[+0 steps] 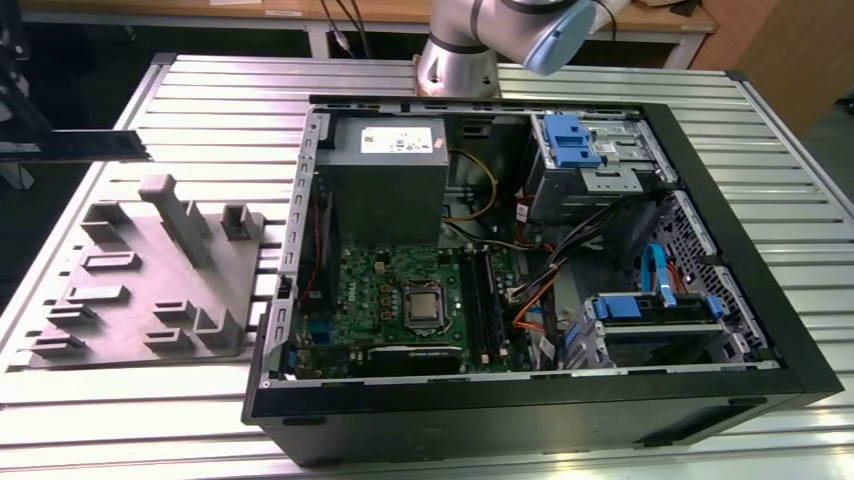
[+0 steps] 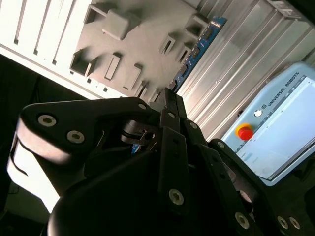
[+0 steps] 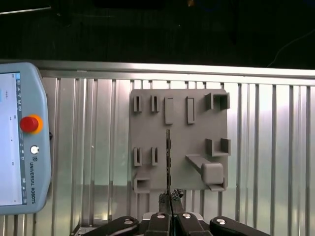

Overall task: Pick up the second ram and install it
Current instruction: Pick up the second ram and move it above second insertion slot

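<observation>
The second ram [image 1: 94,147] is a long thin dark stick held level in the air above the grey holder plate [image 1: 147,270], at the exterior view's left. My gripper [image 1: 20,140] is shut on its end at that view's left edge. The first wrist view has the ram [image 3: 168,157] edge-on as a thin line running out from my gripper [image 3: 170,216] over the grey plate [image 3: 197,147]. Its blue board with chips [image 2: 197,49] reaches out from my gripper [image 2: 170,110] in the second wrist view.
The open computer case [image 1: 747,330] lies on the slatted metal table [image 1: 214,90], with the green motherboard [image 1: 387,290], power supply [image 1: 387,165] and drive cages [image 1: 587,150] inside. A teach pendant [image 3: 19,142] lies beside the grey plate. The arm's base [image 1: 461,60] stands behind the case.
</observation>
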Controlling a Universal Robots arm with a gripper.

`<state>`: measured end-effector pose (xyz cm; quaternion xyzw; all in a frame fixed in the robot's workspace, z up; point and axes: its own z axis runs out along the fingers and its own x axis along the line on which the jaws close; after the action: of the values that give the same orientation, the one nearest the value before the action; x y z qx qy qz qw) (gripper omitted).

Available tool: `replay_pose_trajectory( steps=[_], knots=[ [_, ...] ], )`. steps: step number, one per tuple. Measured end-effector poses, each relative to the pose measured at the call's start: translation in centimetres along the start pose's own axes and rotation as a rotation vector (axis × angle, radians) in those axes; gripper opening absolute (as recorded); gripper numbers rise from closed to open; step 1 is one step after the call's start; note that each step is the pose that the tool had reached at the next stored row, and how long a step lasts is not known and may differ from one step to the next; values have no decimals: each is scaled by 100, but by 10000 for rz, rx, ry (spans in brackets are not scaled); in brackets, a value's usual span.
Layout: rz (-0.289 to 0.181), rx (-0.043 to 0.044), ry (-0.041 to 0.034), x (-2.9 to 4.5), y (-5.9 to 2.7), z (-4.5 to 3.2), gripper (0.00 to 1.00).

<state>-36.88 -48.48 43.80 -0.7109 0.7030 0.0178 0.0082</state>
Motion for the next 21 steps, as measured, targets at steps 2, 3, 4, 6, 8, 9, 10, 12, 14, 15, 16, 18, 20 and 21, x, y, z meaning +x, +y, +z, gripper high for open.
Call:
replay_pose_trajectory(
  steps=[2, 3, 4, 6, 8, 9, 10, 12, 14, 15, 16, 18, 20, 21],
  knots=[
    [0, 0, 1, 1, -68, 7, 11],
    [0, 0, 0, 2, -106, 11, 11],
    [-1, 1, 0, 2, -144, 15, 11],
    [0, 0, 0, 4, -222, 21, 11],
    [-1, 1, -2, 5, -303, 29, 11],
    [0, 2, -4, 5, -346, 32, 11],
    [0, 1, -6, 6, -385, 33, 11],
    [-1, 0, -12, 7, -460, 40, 11],
    [-1, 2, -18, 8, -531, 47, 11],
    [0, 1, -18, 9, -565, 51, 11],
    [0, 0, -20, 9, -598, 54, 11],
    [1, 0, -21, 10, -667, 63, 11],
    [4, 1, -21, 11, -726, 72, 11],
    [7, 0, -21, 12, -755, 75, 11]
  ],
)
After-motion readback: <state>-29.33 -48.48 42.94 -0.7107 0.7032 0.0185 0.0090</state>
